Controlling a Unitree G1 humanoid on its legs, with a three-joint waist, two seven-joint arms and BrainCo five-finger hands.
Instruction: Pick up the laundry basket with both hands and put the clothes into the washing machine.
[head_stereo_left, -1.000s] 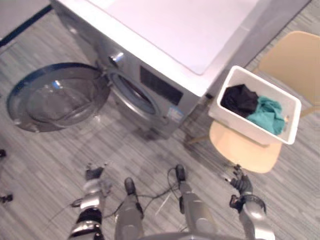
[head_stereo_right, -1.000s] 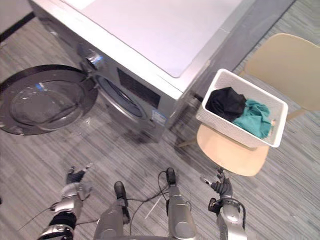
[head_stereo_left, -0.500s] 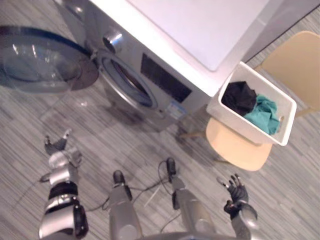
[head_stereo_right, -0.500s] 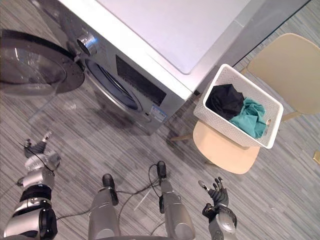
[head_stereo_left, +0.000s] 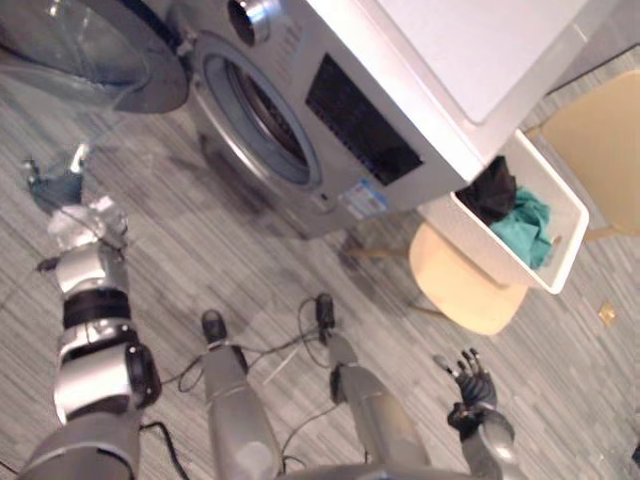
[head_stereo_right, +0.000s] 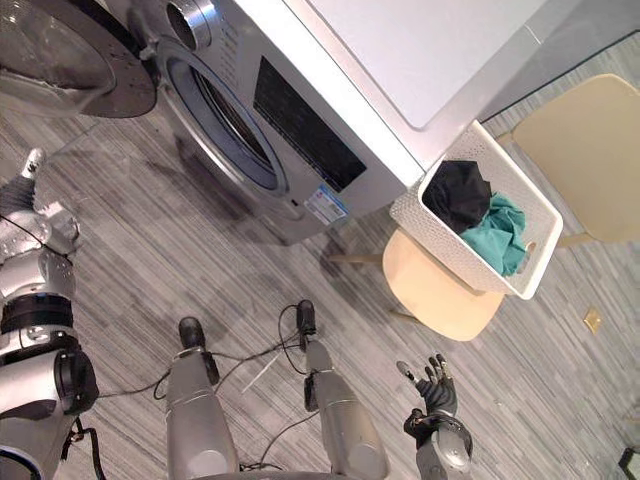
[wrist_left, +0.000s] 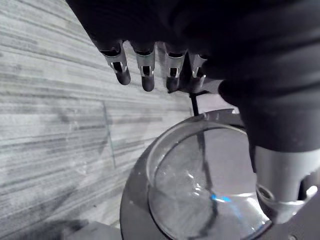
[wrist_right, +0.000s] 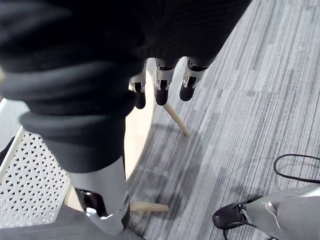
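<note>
A white perforated laundry basket stands on a beige chair to the right of the washing machine. A black garment and a teal garment lie inside it. The machine's round drum opening is uncovered, and its glass door is swung wide to the left. My left hand hangs open over the floor below that door, fingers straight. My right hand is open just in front of the chair, holding nothing; its fingers point past the chair seat.
The chair's backrest rises behind the basket, and its wooden legs splay onto the grey striped floor. The basket's wall shows close beside my right wrist. Open floor lies between both hands and the machine's front.
The camera has moved, so the machine and basket sit higher and closer in view. My left arm has swung out to the left and up toward the open door. The right hand has stayed near the chair.
</note>
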